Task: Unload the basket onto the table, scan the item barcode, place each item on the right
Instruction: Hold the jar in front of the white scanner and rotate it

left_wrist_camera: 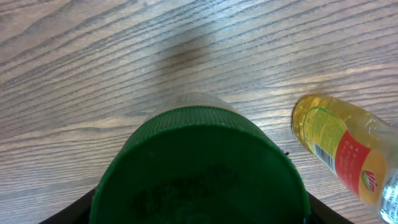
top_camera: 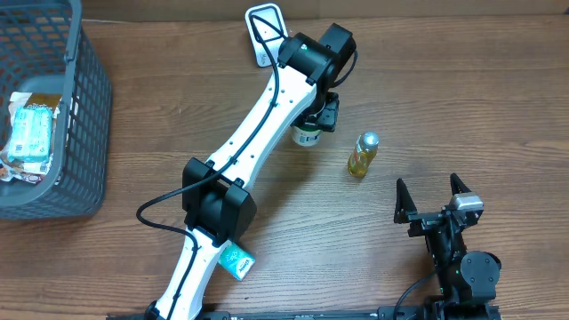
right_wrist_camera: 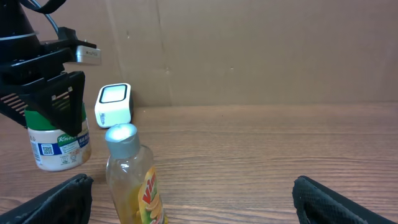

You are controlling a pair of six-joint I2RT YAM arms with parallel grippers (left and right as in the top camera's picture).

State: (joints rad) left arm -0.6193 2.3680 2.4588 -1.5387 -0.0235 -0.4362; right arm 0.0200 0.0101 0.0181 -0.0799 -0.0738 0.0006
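The grasp seems made: the left tool (top_camera: pixel 316 119) is closed on the green lid (left_wrist_camera: pixel 199 168) of the jar (right_wrist_camera: pixel 60 146), the right tool (top_camera: pixel 428 191) is wide open and empty, and next the barcode must face the scanner (right_wrist_camera: pixel 114 104).

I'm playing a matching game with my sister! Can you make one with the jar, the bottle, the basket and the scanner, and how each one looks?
Things:
1. jar
2. bottle
3. basket
4. scanner

Looks:
A. yellow, silver on top
B. grey mesh
C. pale, green on top
D. white and boxy

Pairs: 1-C, 2-A, 3-B, 4-D
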